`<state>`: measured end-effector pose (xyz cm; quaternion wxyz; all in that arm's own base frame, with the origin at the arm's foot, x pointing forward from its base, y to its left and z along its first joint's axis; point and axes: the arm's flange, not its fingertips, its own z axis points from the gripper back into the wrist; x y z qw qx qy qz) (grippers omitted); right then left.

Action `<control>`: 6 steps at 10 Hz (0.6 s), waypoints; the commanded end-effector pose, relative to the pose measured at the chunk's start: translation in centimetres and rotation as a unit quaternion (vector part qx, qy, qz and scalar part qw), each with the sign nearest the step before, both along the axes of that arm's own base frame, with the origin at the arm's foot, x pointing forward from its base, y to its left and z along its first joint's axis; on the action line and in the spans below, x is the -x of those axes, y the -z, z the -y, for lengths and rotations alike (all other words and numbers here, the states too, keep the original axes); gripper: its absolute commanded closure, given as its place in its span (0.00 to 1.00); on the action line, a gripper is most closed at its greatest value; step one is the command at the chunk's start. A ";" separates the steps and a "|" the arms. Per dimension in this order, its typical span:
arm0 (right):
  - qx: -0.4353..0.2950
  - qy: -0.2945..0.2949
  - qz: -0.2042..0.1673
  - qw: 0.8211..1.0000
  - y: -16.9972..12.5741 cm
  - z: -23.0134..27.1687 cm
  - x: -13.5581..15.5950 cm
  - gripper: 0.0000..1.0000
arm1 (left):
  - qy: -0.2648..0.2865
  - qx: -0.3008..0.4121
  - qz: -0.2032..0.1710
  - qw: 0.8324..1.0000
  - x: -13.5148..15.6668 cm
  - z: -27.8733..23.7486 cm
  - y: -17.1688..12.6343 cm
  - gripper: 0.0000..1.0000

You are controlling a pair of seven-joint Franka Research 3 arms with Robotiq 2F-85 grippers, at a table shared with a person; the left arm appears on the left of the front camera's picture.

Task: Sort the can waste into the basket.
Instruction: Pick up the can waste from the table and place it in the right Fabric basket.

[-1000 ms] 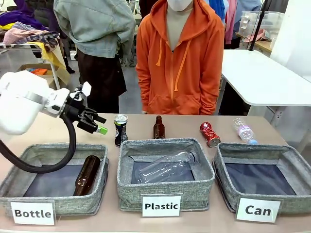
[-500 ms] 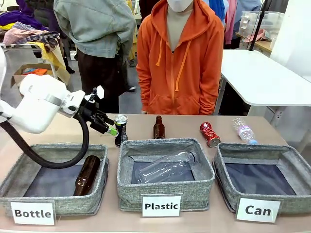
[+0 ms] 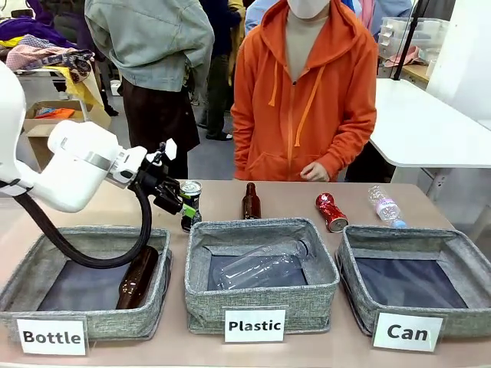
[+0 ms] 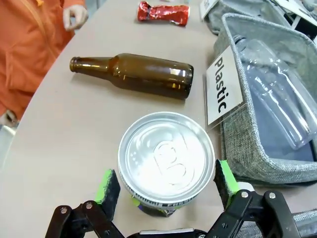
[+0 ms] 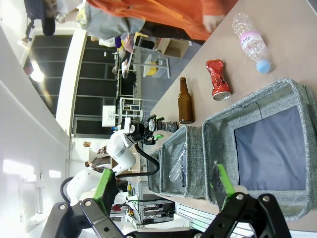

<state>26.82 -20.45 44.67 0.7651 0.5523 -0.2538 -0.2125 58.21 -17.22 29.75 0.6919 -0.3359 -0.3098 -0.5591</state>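
Beige bench [image 3: 291,201] carried the black can [image 3: 190,204], upright left of frame centre, with a bright round silver lid and white print on its side. The left hand [image 3: 179,204] was spread, green pads flanking that can. Right of centre lay the red can [image 3: 331,211], shiny and crumpled, on its side. At lower right sat the grey "Can" basket [image 3: 399,234], dark-floored. The right hand [image 5: 163,182] was spread too, that basket ahead of its fingers.
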 end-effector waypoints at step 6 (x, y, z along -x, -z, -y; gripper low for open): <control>-0.002 0.001 0.019 1.000 -0.1 0.2 -0.2 0.00 | 0.029 0.050 0.025 0.998 -0.5 1.5 0.8 1.00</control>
